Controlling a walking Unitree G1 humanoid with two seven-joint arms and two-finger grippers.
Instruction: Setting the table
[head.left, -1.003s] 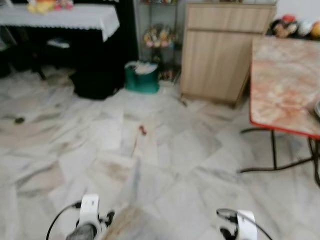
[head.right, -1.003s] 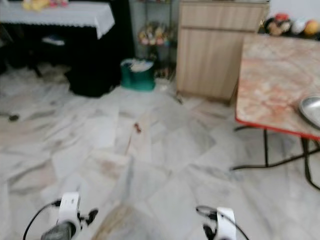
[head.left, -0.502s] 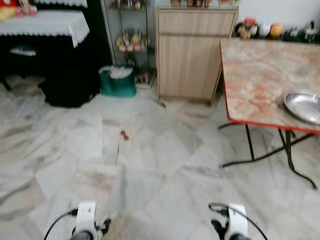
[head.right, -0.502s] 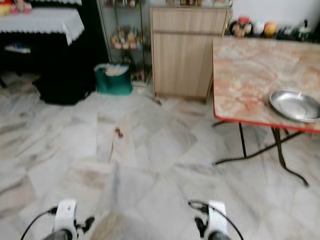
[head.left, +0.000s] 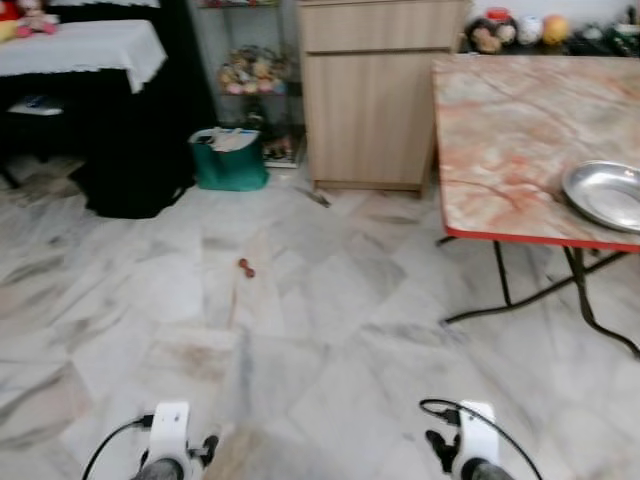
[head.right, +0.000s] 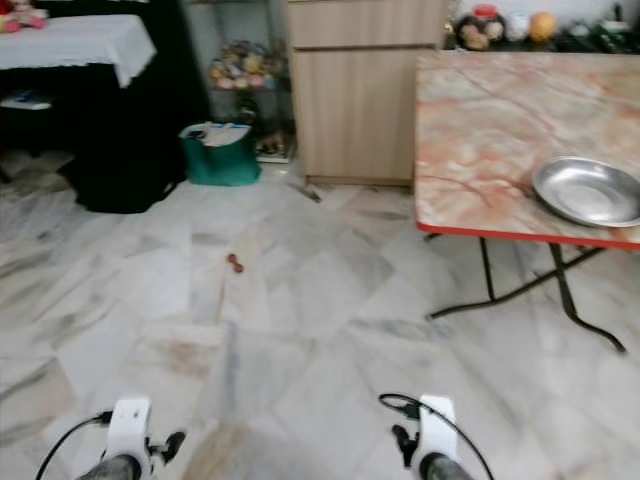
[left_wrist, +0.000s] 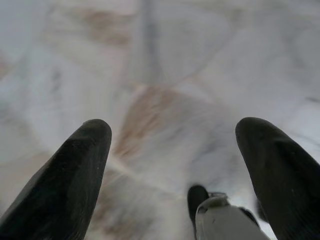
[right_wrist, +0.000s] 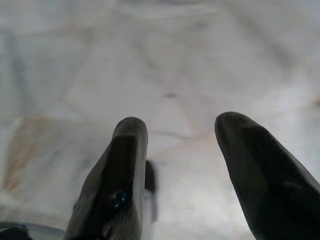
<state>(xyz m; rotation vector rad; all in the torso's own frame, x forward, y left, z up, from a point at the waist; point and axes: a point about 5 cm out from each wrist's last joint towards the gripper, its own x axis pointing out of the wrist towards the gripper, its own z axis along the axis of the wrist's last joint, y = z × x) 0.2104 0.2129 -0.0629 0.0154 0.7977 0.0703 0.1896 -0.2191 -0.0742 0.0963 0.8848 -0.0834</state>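
Note:
A folding table (head.left: 510, 130) with a pink marbled top and red edge stands to my right. Near its front edge lies a round metal dish (head.left: 606, 194), seen again as the dish (head.right: 588, 190) in the right eye view. Both arms hang low at the bottom of the eye views, only their white wrists showing. My left gripper (left_wrist: 172, 145) is open over the bare marble floor, nothing between its black fingers (left_wrist: 70, 175). My right gripper (right_wrist: 175, 132) is open too, empty, with floor tiles beneath it.
A wooden cabinet (head.left: 375, 95) stands ahead beside the table, with a green bag (head.left: 230, 160) and a glass shelf to its left. At far left stands a table with a white cloth (head.left: 85, 45). A small red thing (head.left: 245, 267) lies on the marble floor (head.left: 300, 330).
The whole view has swung to the right: the marbled table and its metal dish have come further into the picture, and the cabinet has shifted left. Both arms still hang low.

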